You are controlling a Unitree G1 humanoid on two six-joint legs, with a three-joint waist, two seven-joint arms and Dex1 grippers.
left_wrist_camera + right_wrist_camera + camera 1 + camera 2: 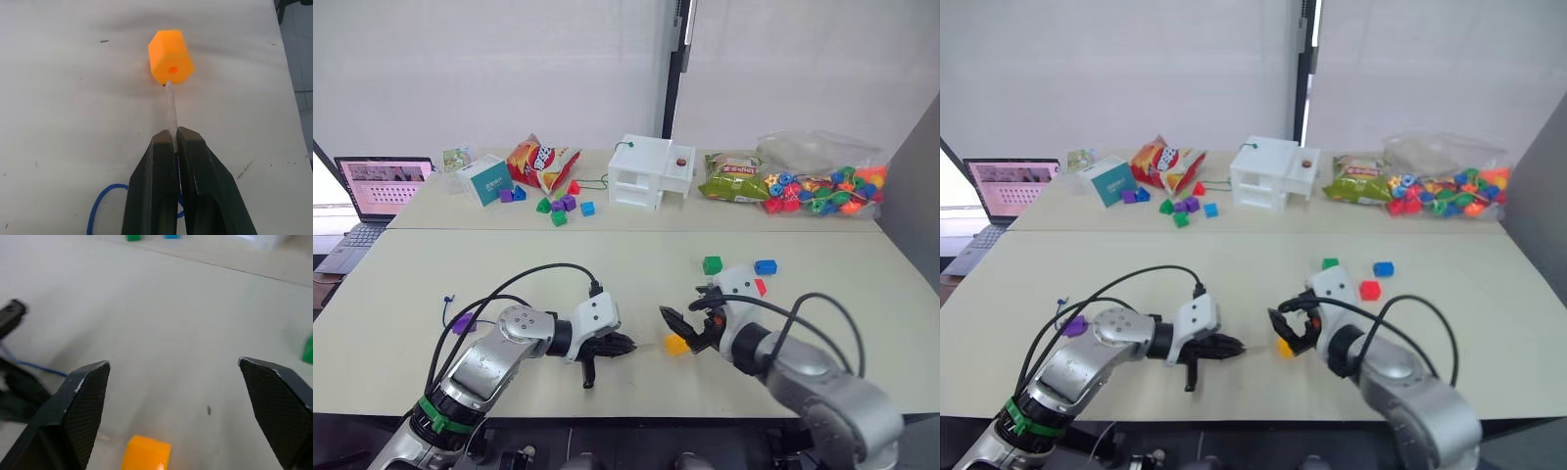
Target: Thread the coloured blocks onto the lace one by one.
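Pinching the lace (170, 105) tip, the left tool (175, 134) addresses the orange block (170, 56); right tool (173, 377) apart, green (712, 264), blue (765, 266), red (1369, 290) blocks unthreaded.

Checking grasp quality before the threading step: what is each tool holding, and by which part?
The left tool pinches the lace by its stiff pale tip. The right tool is open, holding nothing.

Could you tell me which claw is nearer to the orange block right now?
Right. The right claw is open right over the orange block, a finger on either side; the left claw, shut on the lace, points at it from its left.
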